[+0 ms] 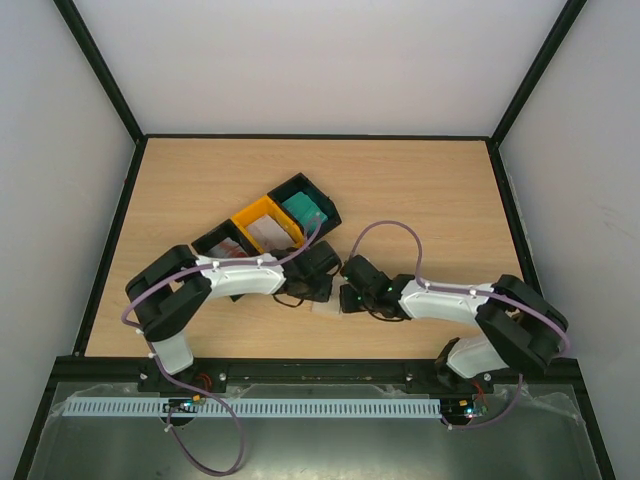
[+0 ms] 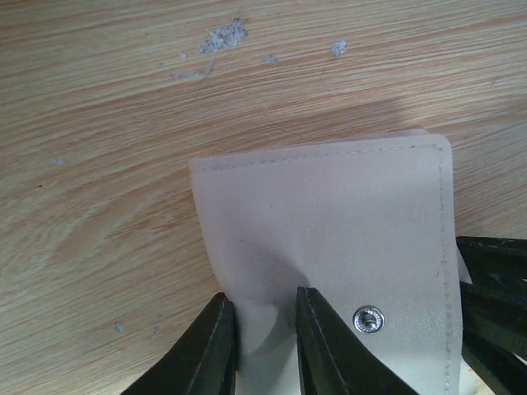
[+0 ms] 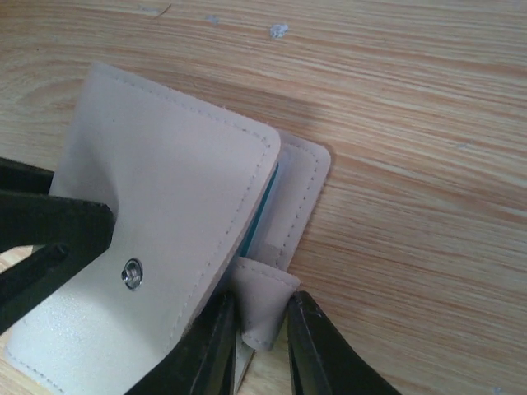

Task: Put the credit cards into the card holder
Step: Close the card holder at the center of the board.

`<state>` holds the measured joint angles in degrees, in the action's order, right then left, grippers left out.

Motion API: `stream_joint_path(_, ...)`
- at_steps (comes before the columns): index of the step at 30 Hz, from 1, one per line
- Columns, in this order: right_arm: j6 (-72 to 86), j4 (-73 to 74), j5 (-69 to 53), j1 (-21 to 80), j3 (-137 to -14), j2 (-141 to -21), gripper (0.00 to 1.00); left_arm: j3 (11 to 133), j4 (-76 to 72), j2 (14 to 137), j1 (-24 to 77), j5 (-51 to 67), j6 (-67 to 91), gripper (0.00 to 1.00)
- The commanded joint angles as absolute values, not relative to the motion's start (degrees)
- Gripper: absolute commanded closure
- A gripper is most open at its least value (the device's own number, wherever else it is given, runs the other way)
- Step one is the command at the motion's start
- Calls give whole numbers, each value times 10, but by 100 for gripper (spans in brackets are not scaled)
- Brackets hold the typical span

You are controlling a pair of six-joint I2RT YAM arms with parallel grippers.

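The card holder (image 2: 329, 222) is a beige wallet lying folded on the wood, snap button (image 2: 368, 319) up. My left gripper (image 2: 263, 300) is shut on its near edge, and the leather puckers between the fingers. In the right wrist view the card holder (image 3: 165, 189) gapes slightly, showing a teal lining (image 3: 262, 206). My right gripper (image 3: 259, 300) is part open around its small strap tab (image 3: 265, 288). From above, both grippers (image 1: 318, 285) (image 1: 350, 296) meet over the card holder (image 1: 326, 309). Credit cards lie in trays: teal (image 1: 303, 210), pale (image 1: 262, 232), red-and-white (image 1: 228, 247).
A row of three trays runs diagonally behind the grippers: black (image 1: 322, 196), yellow (image 1: 247, 216), black (image 1: 205, 240). Dark side rails (image 1: 112, 250) (image 1: 515, 230) bound the wooden table. The left arm's fingers (image 3: 49, 230) show at the left of the right wrist view.
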<state>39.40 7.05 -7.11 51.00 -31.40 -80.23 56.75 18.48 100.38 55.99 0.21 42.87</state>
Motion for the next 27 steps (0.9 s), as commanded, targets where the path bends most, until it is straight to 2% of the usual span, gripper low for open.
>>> stream_joint_path(1, 423, 66, 27, 509, -319, -841, 82, 534, 252, 1060, 585, -40, 398, 80)
stream_joint_path(7, 556, 138, 169, 505, -327, -809, 82, 518, 245, 1050, 585, -40, 402, 81)
stream_joint_path(12, 601, 176, 201, 494, -312, -747, 79, 525, 225, 1036, 583, -7, 403, 80)
stream_joint_path(16, 602, 194, 188, 485, -304, -699, 73, 535, 208, 1027, 579, 23, 407, 79)
stream_joint_path(19, 593, 201, 169, 480, -302, -667, 67, 543, 198, 1011, 575, 44, 414, 75)
stream_joint_path(22, 529, 165, 111, 480, -302, -647, 59, 555, 187, 990, 570, 64, 418, 70)
stream_joint_path(27, 459, 136, 12, 480, -319, -664, 55, 564, 176, 964, 562, 85, 432, 60)
